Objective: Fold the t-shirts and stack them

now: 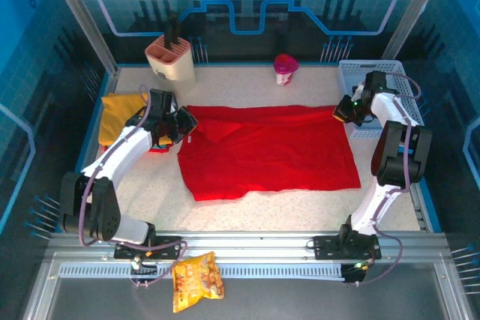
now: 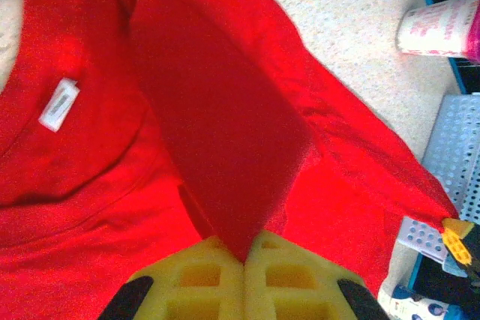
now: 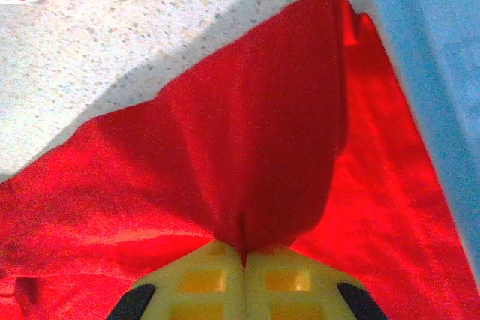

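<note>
well under way: left gripper (image 1: 182, 124) and right gripper (image 1: 345, 111) each pinched shut on a lifted edge of the red t-shirt (image 1: 266, 151) spread mostly flat between them, yellow t-shirt (image 1: 120, 114) folded just outside the left gripper, already stacked on other folded cloth.

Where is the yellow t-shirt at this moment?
In the top view the yellow t-shirt lies at the left edge of the table, left of the red t-shirt and in front of the beige holder.

A red t-shirt (image 1: 266, 151) lies spread on the speckled table (image 1: 285, 211), the left gripper (image 1: 186, 128) at its left edge and the right gripper (image 1: 342, 115) at its far right corner.
</note>
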